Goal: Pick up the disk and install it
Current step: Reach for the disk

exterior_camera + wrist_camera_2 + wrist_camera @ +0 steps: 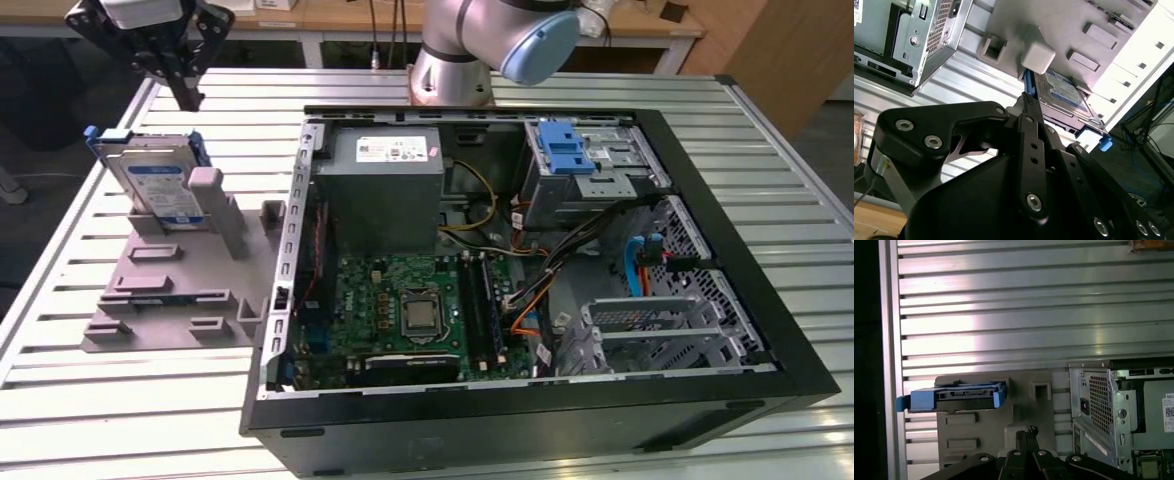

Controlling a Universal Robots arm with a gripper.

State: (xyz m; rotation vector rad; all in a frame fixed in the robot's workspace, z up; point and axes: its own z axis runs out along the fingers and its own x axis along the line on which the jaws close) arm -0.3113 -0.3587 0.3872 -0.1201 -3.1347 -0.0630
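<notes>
While the black two-finger gripper (184, 95), closed on nothing, hovers clear above the flat silver-grey metal disk (158, 185) upright in the grey plastic fixture (174, 300), the approach step appears in hand; grasping calls for opening it to straddle the blue carrier (954, 399).

Disk (956, 396) standing edge-up in grey fixture (989, 430), slatted table (1029, 315), computer case (1104, 410) corner, end effector (1026, 432) closed, holding nothing
</notes>
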